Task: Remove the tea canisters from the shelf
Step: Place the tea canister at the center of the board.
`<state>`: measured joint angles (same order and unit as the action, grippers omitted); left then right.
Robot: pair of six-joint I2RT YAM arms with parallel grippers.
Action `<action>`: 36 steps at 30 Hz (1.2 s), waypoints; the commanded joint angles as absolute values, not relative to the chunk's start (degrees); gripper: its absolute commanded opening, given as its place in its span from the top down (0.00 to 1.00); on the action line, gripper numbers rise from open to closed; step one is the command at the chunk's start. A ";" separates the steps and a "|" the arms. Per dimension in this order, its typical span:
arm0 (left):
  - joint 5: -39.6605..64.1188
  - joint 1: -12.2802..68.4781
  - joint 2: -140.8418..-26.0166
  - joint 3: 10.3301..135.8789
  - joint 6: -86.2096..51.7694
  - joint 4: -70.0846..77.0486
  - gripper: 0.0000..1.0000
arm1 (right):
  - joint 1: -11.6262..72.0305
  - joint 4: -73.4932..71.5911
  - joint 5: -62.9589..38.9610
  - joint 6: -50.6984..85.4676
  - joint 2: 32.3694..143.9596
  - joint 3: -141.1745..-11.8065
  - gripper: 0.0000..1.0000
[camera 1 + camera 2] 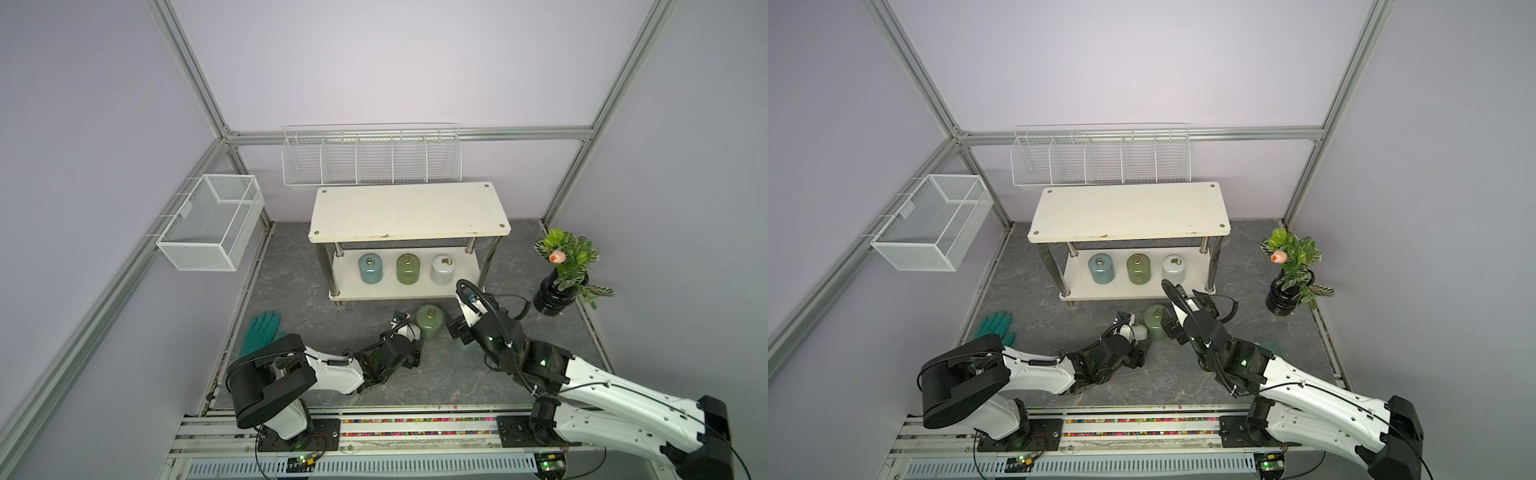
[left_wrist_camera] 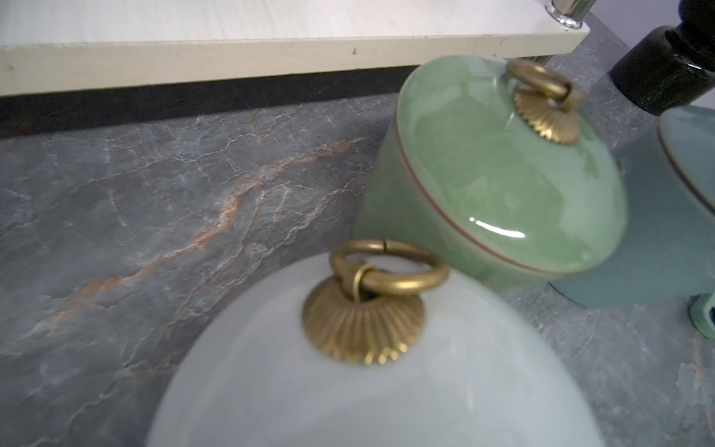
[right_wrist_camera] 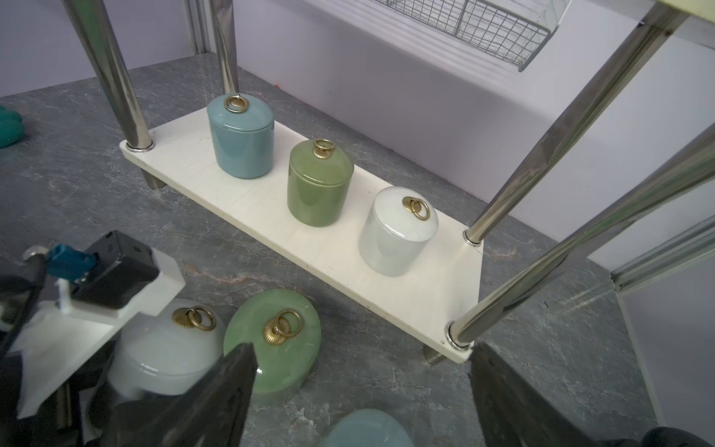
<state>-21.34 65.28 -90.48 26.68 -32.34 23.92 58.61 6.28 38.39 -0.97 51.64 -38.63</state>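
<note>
The shelf (image 1: pixel 409 212) carries three tea canisters on its lower board (image 3: pixel 348 263): pale blue (image 1: pixel 370 270), green (image 1: pixel 408 270) and white (image 1: pixel 443 270). Three more stand on the floor in front of it. My left gripper (image 1: pixel 409 334) is down around the white canister (image 2: pixel 367 398), whose lid hides the fingers, so I cannot see any contact. The green canister (image 1: pixel 431 324) stands just beside the white one. My right gripper (image 3: pixel 361 350) hangs open above the pale blue canister (image 3: pixel 371 429), its dark fingers (image 3: pixel 232 387) spread wider than the lid.
A black vase with a plant (image 1: pixel 555 295) stands at the right of the floor. A teal glove (image 1: pixel 259 332) lies at the left. One white wire basket (image 1: pixel 212 222) hangs on the left wall, and a long wire rack (image 1: pixel 372 160) hangs behind the shelf.
</note>
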 commanded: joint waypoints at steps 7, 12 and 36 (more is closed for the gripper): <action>-16.94 68.24 -95.08 24.73 -35.16 -0.32 0.25 | 58.93 3.74 39.64 -1.61 50.02 -37.01 0.11; -19.80 68.28 -95.88 25.02 -36.25 -0.58 0.30 | 58.91 3.19 39.55 -2.04 49.75 -36.72 0.11; -42.85 68.45 -114.03 23.37 -47.93 7.17 0.28 | 58.97 4.11 38.15 -3.81 52.49 -40.46 0.11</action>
